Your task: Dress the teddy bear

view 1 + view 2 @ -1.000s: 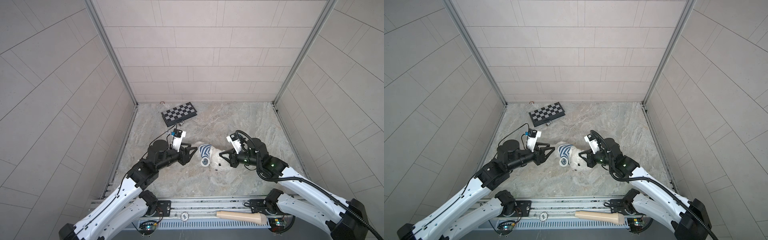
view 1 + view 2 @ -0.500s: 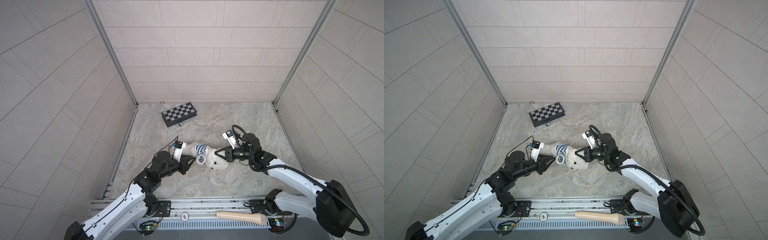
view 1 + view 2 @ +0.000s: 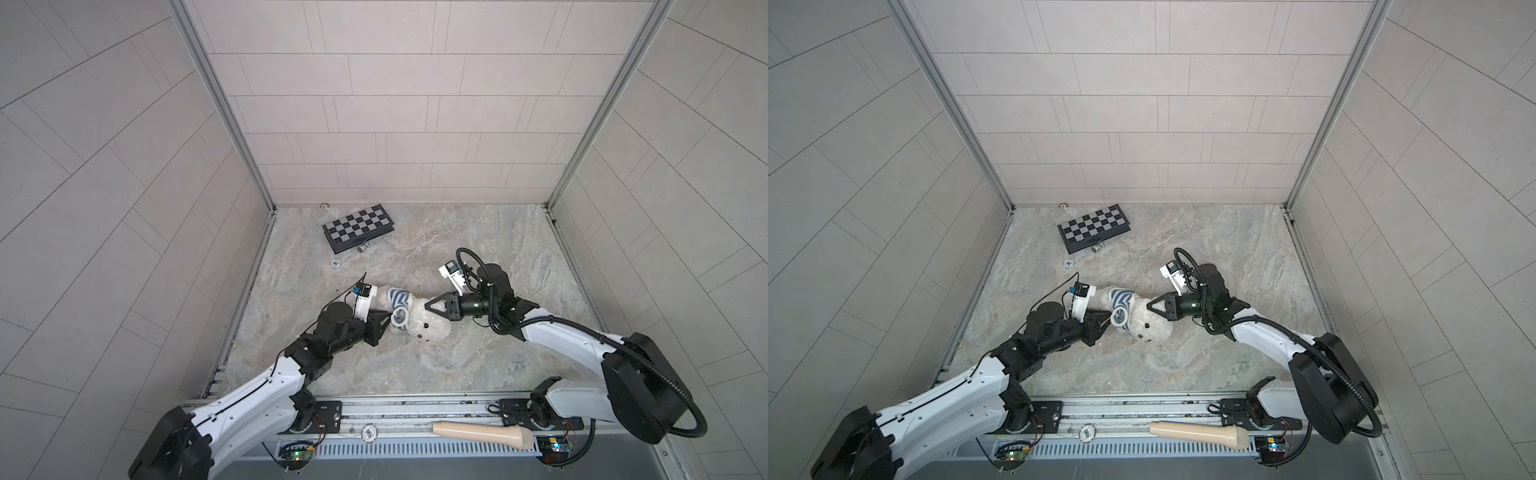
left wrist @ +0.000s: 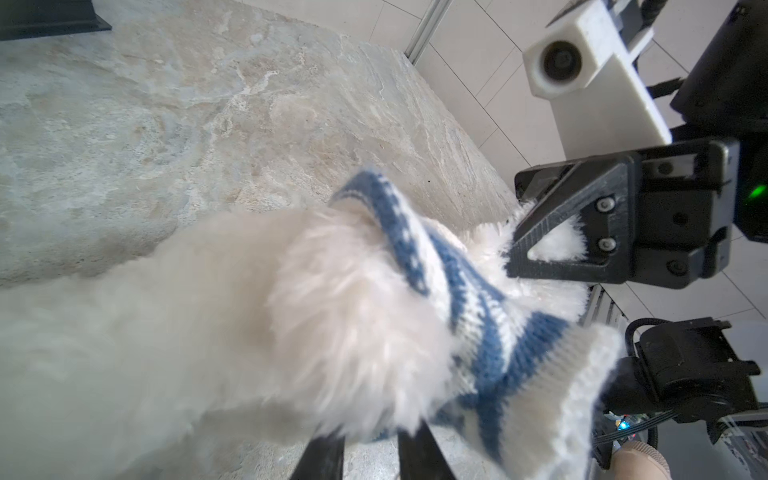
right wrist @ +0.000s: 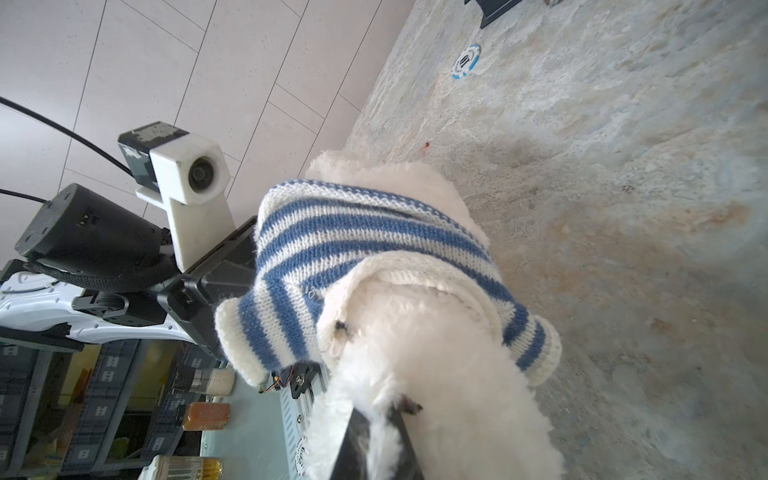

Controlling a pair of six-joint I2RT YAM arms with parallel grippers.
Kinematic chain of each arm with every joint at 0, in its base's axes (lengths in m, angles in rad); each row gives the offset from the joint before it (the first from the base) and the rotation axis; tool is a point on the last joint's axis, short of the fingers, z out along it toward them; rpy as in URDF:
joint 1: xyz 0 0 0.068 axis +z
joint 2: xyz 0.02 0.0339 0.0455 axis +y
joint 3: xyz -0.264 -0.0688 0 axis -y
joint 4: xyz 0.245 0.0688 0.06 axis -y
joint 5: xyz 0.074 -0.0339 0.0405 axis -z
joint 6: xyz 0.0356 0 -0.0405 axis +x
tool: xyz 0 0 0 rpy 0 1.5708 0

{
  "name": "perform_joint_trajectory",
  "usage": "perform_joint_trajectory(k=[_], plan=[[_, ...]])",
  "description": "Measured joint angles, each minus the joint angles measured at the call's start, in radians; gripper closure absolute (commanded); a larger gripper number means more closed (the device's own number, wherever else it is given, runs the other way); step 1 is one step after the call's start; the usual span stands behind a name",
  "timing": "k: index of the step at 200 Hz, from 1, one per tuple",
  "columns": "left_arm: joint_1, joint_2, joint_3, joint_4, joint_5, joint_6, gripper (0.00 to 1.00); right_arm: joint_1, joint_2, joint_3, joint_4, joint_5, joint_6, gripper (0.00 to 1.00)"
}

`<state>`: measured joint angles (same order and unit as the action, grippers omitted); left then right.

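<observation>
The teddy bear (image 3: 433, 330) (image 3: 1154, 328) lies on the bench (image 3: 478, 232) near its middle, between the two arms, with its head on the right arm's side. A blue-and-white striped shirt (image 3: 400, 300) (image 3: 1121, 300) is around its upper body. The right wrist view shows the shirt (image 5: 357, 245) with its collar at the neck and the white head (image 5: 440, 374) projecting out of it. The left wrist view shows bare fur (image 4: 208, 311) below the shirt's hem. The right fingers (image 3: 427, 307) (image 3: 1148, 307) are partly closed and pinch fur at the bear's head. The left fingers (image 3: 384, 327) (image 3: 1103, 322) meet the shirt at the sleeve nearest the front rail. They stand narrowly apart, with blue knit and fur between them in the left wrist view, not yet gripping the shirt's edge. A chessboard (image 3: 359, 227) (image 3: 1094, 227) lies near the back wall, well apart from the bear, and a small round chip (image 3: 335, 263) lies on the bench between the two.
</observation>
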<state>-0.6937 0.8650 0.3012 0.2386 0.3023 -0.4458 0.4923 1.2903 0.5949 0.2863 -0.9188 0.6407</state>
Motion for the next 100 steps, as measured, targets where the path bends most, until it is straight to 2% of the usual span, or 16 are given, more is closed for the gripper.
perform_joint_trajectory(k=[52,75,100], plan=[[-0.040,0.084,0.018,0.039,-0.042,0.020,0.70,0.000,0.000,0.000,0.002,-0.005,0.000,1.00],[-0.040,0.108,0.035,0.047,-0.061,0.032,0.81,-0.002,0.000,0.000,0.003,-0.005,0.000,1.00],[-0.040,0.134,0.041,0.060,-0.064,0.038,0.81,-0.002,0.000,0.000,0.003,-0.003,0.000,1.00]])
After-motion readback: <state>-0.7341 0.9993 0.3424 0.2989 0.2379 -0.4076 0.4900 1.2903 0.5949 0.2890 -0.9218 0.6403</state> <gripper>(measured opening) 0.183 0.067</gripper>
